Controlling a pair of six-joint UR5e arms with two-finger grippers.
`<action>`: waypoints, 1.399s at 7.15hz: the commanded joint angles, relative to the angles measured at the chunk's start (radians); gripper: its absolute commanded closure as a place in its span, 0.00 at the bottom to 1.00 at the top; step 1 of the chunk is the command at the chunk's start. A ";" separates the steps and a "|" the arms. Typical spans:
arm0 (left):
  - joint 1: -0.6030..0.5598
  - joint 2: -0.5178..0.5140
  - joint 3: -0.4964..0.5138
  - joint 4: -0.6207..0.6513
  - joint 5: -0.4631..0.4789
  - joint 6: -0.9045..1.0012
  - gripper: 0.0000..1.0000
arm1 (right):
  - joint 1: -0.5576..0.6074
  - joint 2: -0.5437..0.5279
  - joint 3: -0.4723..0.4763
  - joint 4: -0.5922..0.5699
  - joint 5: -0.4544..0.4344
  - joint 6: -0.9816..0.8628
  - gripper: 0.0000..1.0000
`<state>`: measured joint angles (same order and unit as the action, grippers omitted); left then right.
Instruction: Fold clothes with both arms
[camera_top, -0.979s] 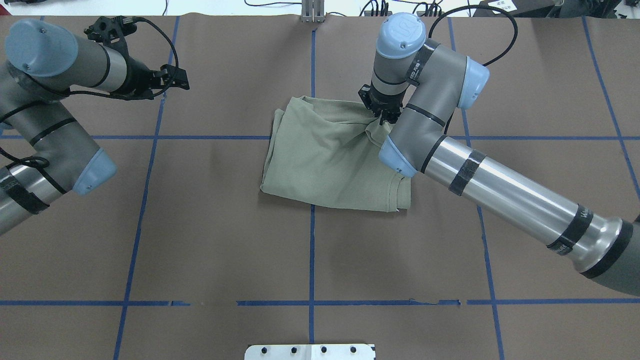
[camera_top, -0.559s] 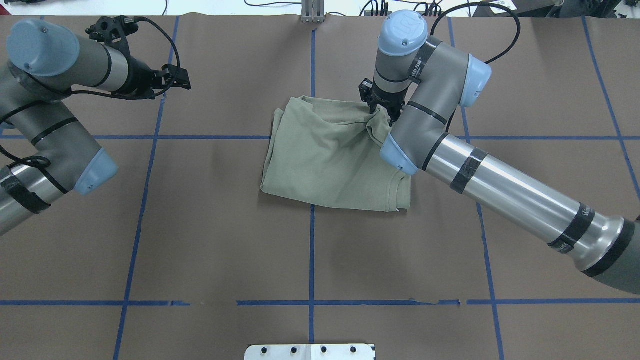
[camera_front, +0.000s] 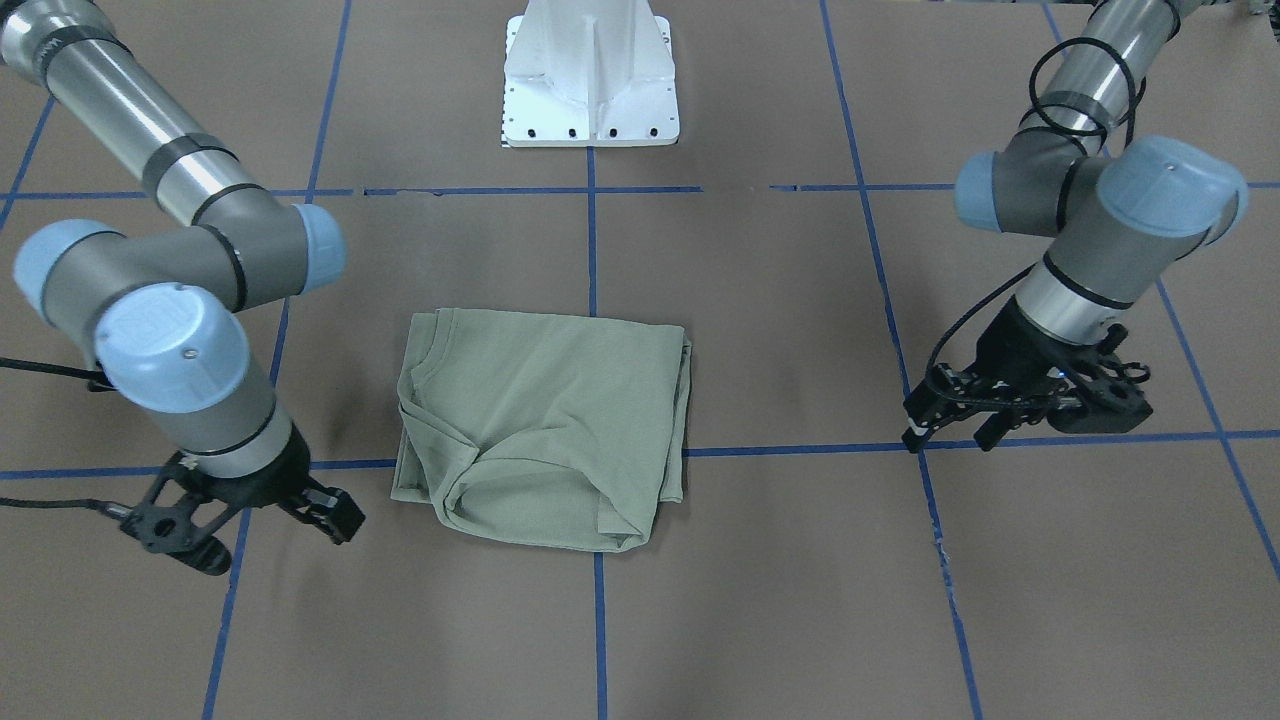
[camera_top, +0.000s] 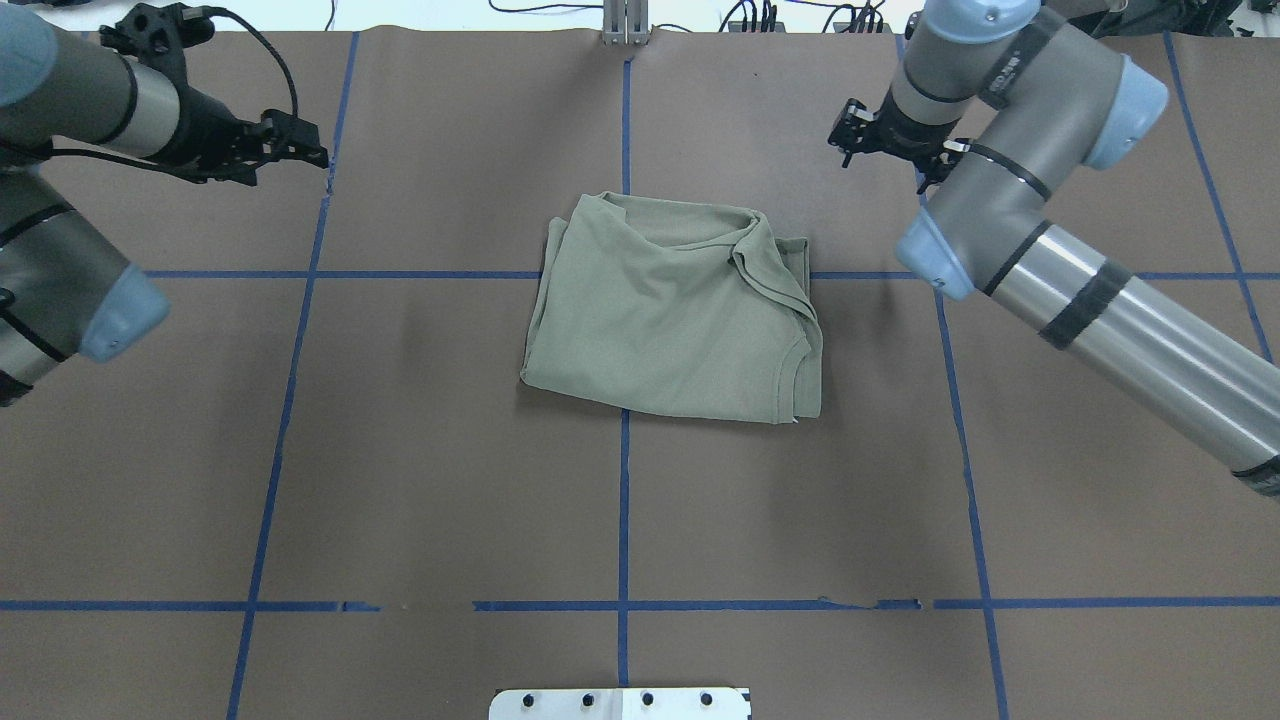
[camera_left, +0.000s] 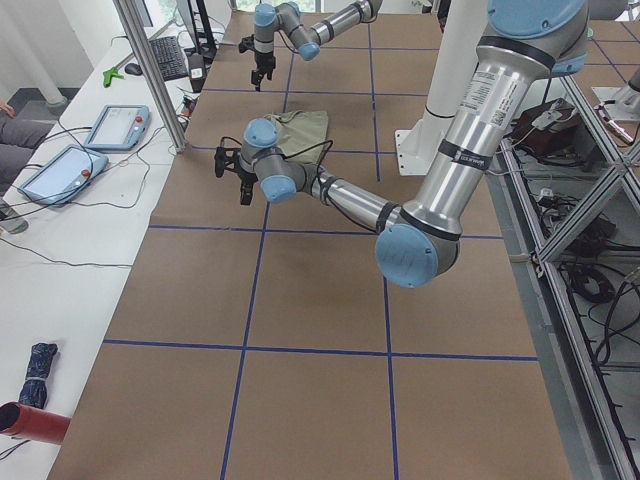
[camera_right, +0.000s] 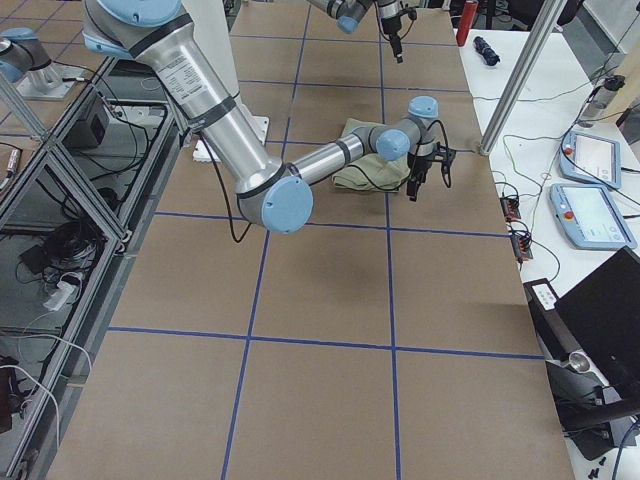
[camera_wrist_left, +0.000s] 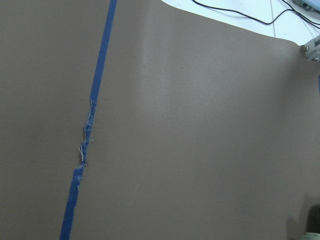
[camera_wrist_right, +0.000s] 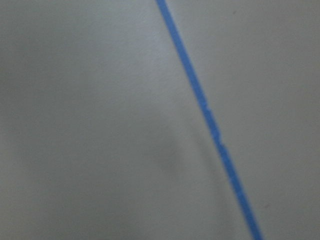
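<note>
The clothes are one sage-green shirt (camera_top: 670, 310), folded into a rough rectangle at the middle of the brown table (camera_top: 450, 450); it shows too in the front view (camera_front: 545, 430). Its far right corner lies rumpled. My right gripper (camera_top: 890, 150) hangs open to the right of that corner, apart from the cloth, with nothing in it (camera_front: 315, 515). Far off at the table's far left my left gripper (camera_top: 312, 148) is open and holds nothing (camera_front: 950, 437). Both wrist views show table and blue tape.
Blue tape lines (camera_top: 624, 500) cross the table in a grid. The white base plate (camera_front: 590, 100) stands at the robot's edge. A side bench beyond the far edge carries tablets (camera_left: 115, 125), cables and a metal post (camera_left: 150, 70).
My right gripper let go of the shirt's far right corner and moved away to the right and farther back. The corner has settled on the shirt. My left arm drew back to the left.
</note>
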<state>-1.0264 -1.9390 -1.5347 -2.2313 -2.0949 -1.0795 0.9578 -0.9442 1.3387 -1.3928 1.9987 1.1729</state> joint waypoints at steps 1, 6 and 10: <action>-0.152 0.140 -0.030 0.007 -0.053 0.270 0.00 | 0.111 -0.193 0.110 0.009 0.063 -0.323 0.00; -0.481 0.363 0.067 0.095 -0.053 1.202 0.00 | 0.440 -0.531 0.149 0.012 0.251 -1.108 0.00; -0.491 0.405 0.059 0.102 -0.045 1.199 0.00 | 0.487 -0.599 0.203 0.026 0.249 -1.155 0.00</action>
<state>-1.5133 -1.5442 -1.4725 -2.1232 -2.1467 0.1173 1.4417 -1.5354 1.5183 -1.3680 2.2611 0.0173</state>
